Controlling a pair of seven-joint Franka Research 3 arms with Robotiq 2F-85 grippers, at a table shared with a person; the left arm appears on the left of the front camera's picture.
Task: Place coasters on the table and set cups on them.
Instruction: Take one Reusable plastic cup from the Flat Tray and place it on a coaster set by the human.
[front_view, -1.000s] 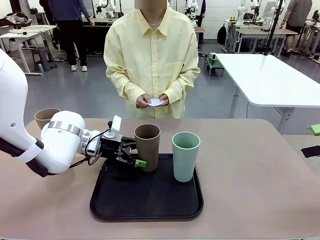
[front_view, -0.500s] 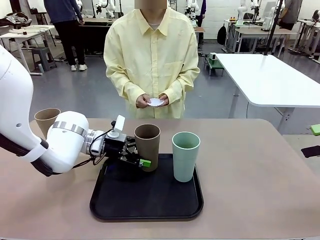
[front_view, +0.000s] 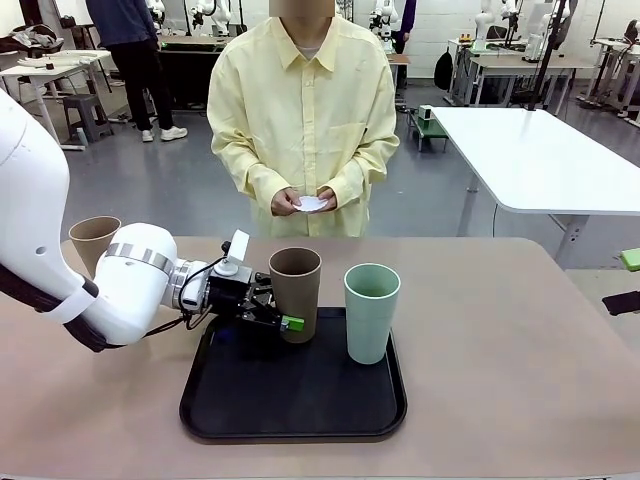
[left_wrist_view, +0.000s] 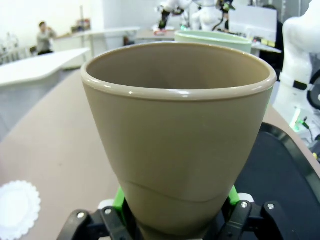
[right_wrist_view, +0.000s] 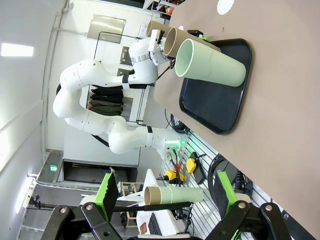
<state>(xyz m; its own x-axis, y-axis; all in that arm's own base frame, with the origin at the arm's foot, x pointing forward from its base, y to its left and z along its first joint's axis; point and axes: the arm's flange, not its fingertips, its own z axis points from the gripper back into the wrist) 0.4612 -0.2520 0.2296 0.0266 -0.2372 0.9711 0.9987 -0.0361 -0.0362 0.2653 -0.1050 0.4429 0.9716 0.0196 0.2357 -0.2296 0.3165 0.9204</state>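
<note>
My left gripper (front_view: 284, 312) is shut on the lower part of a brown cup (front_view: 296, 290) that stands on the black tray (front_view: 290, 405). In the left wrist view this brown cup (left_wrist_view: 177, 135) sits between the green pads (left_wrist_view: 118, 202). A mint green cup (front_view: 371, 310) stands beside it on the tray. Another brown cup (front_view: 93, 240) stands on the table (front_view: 500, 360) at the far left. One white coaster (left_wrist_view: 17, 210) lies on the table near the gripper. The person holds another coaster (front_view: 312, 204) in both hands. My right gripper (right_wrist_view: 167, 200) is open and holds nothing.
The person stands at the far edge of the table, hands held at waist height. The tray (right_wrist_view: 220, 100) lies near the table's front edge. A white table (front_view: 540, 160) stands behind at the right. Bare tabletop stretches right of the tray.
My left gripper has moved slightly right and shut on the brown cup. The cup still stands on the tray. The person and the right arm have not moved.
</note>
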